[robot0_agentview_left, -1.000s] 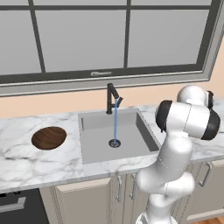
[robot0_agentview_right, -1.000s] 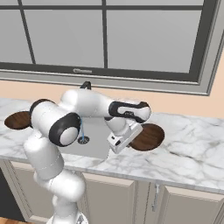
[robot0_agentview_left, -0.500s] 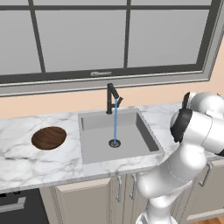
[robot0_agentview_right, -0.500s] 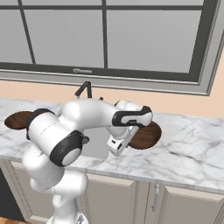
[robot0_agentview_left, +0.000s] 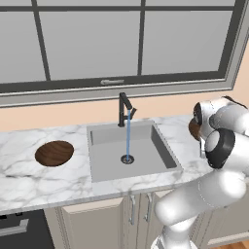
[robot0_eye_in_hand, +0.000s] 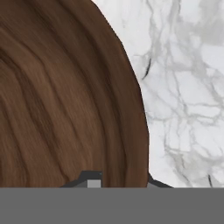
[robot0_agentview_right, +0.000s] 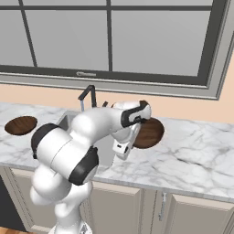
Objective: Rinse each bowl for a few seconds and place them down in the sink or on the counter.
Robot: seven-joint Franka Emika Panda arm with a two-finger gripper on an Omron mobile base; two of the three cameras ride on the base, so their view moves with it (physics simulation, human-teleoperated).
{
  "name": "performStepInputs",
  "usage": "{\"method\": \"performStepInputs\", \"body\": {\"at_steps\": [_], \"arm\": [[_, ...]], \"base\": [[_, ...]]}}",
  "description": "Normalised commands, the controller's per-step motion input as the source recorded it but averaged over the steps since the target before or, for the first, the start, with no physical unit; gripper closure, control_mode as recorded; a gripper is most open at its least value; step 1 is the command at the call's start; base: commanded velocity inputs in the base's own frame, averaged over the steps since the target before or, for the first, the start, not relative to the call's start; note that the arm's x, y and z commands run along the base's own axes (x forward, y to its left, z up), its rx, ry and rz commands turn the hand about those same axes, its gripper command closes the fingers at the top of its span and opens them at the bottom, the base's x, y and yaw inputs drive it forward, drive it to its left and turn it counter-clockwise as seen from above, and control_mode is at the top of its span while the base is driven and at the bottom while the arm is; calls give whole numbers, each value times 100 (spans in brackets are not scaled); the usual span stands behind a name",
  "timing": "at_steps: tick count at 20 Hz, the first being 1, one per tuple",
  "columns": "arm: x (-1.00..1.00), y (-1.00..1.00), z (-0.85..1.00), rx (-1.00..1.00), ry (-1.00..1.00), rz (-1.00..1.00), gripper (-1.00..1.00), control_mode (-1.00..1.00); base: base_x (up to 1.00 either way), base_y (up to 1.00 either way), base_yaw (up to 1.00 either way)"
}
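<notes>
My gripper [robot0_eye_in_hand: 118, 181], jaws narrowed astride the rim, holds the right bowl [robot0_agentview_right: 148, 132] above the table [robot0_agentview_right: 192, 155] at 3 o'clock of the sink [robot0_agentview_left: 129, 151], the left bowl [robot0_agentview_left: 54, 152] resting at 9 o'clock.

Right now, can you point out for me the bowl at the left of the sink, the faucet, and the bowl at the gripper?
left bowl [robot0_agentview_left: 54, 152]: left base view, middle of its inside.
faucet [robot0_agentview_left: 122, 109]: left base view, its upright black stem.
bowl at the gripper [robot0_agentview_right: 148, 133]: right base view, its wooden inside.
</notes>
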Motion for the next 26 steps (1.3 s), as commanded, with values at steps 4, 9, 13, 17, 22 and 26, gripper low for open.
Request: {"method": "performStepInputs", "body": {"at_steps": [4, 9, 13, 17, 22, 26], "arm": [[18, 3, 52, 0, 34, 20, 100, -100], [21, 0, 44, 0, 36, 21, 100, -100], [26, 0, 48, 0, 35, 22, 100, -100], [28, 0, 54, 0, 33, 22, 100, -100], [12, 0, 69, -2, 27, 20, 100, -100], [0, 2, 73, -8, 26, 15, 100, -100]], "base": [[0, 0, 0], [0, 0, 0], [0, 0, 0], [0, 0, 0], [0, 0, 0], [0, 0, 0]]}}
